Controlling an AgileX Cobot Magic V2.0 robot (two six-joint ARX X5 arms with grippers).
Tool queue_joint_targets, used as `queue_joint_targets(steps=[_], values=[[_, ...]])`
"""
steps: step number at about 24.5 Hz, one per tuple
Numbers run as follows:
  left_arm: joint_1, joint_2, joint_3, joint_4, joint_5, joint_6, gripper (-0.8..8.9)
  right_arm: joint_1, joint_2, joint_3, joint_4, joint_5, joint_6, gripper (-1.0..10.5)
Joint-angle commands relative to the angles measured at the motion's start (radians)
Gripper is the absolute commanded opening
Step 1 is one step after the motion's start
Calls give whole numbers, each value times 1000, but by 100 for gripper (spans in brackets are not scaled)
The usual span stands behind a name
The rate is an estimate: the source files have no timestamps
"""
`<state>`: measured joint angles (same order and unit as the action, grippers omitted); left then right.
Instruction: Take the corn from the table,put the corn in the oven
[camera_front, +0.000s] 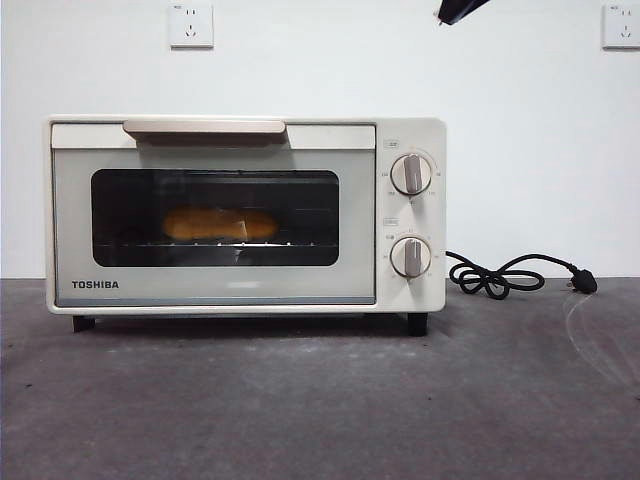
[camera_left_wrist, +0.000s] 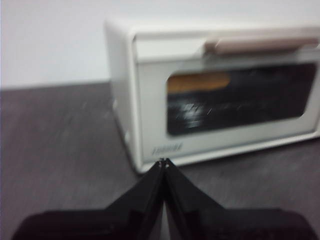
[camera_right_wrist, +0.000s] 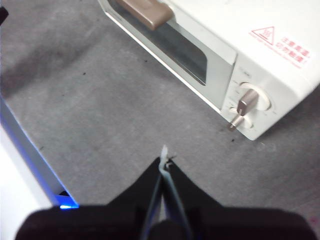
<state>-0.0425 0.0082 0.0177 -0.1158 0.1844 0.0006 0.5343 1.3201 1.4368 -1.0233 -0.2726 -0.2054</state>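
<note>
The cream-white TOSHIBA oven (camera_front: 245, 215) stands on the dark grey table (camera_front: 320, 400) with its glass door closed. Behind the glass, the yellow-orange corn (camera_front: 220, 224) lies on the rack inside. In the left wrist view the oven (camera_left_wrist: 220, 95) is blurred, the corn (camera_left_wrist: 198, 81) shows through the window, and my left gripper (camera_left_wrist: 163, 162) is shut and empty, low in front of the oven's corner. My right gripper (camera_right_wrist: 165, 159) is shut and empty, high above the table in front of the oven (camera_right_wrist: 240, 55). One black gripper tip (camera_front: 458, 10) shows at the top.
Two round knobs (camera_front: 411, 215) sit on the oven's right panel. A black cord with plug (camera_front: 520, 275) lies coiled on the table to the oven's right. Wall sockets (camera_front: 191, 25) are on the white wall behind. A blue-lit edge (camera_right_wrist: 30, 155) borders the table.
</note>
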Motion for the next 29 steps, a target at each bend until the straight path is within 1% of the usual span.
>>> queue_joint_targets(steps=[1, 12, 17, 29], values=[[-3, -2, -8, -52, -35, 5, -4, 1, -2, 1, 5, 4, 0, 1], [-5, -2, -8, -53, -55, 11, -4, 1, -2, 1, 5, 5, 0, 1], [-5, -1, -8, -32, -54, 11, -4, 1, -2, 1, 5, 4, 0, 1], [-5, 14, -7, -33, -54, 11, -4, 1, -2, 1, 5, 5, 0, 1]])
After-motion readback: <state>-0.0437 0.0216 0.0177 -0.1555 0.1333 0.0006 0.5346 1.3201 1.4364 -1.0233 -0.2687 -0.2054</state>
